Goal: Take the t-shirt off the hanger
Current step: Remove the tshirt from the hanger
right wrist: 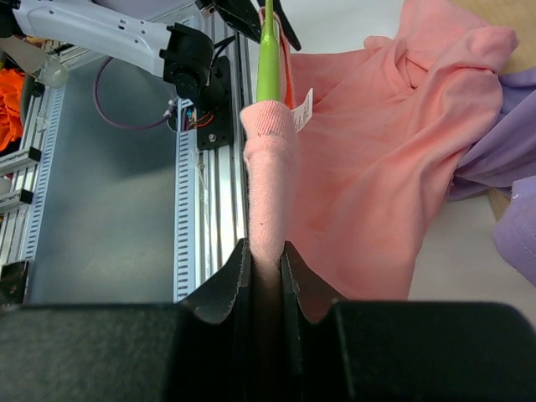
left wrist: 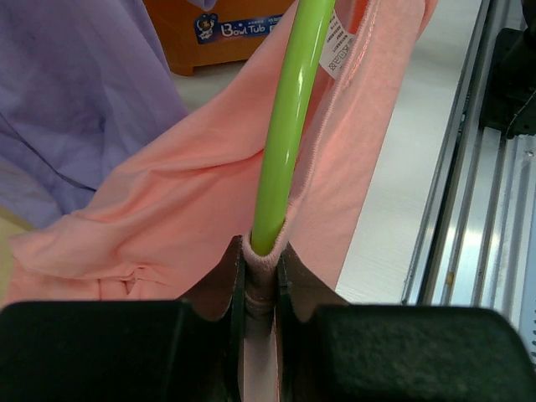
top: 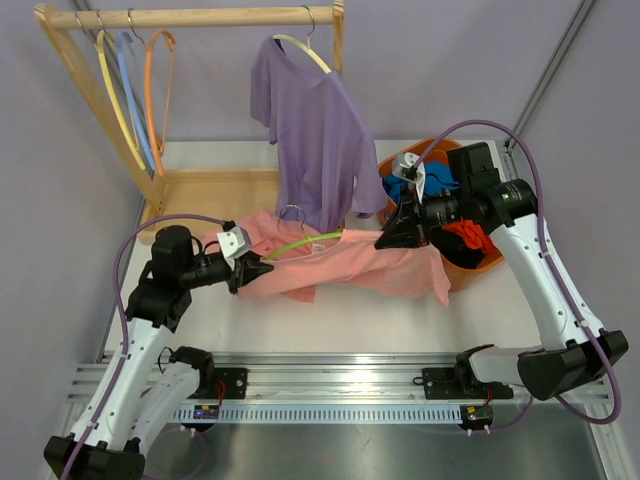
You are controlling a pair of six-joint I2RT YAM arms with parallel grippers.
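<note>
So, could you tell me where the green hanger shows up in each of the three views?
Top external: the green hanger runs across the middle, inside the pink t-shirt.
Left wrist: it rises from bottom centre to the top edge.
Right wrist: a short stretch at top centre.
Shared landmark: the pink t-shirt draped around it.

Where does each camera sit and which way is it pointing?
Top: above, behind the arms, facing down at the table; left gripper and right gripper show, clamping the pink t-shirt.
Left wrist: on the left arm, facing along the green hanger toward the orange tub; own fingers show.
Right wrist: on the right arm, facing the left arm; own fingers show.
Shared: both wrist views show hanger and t-shirt.
</note>
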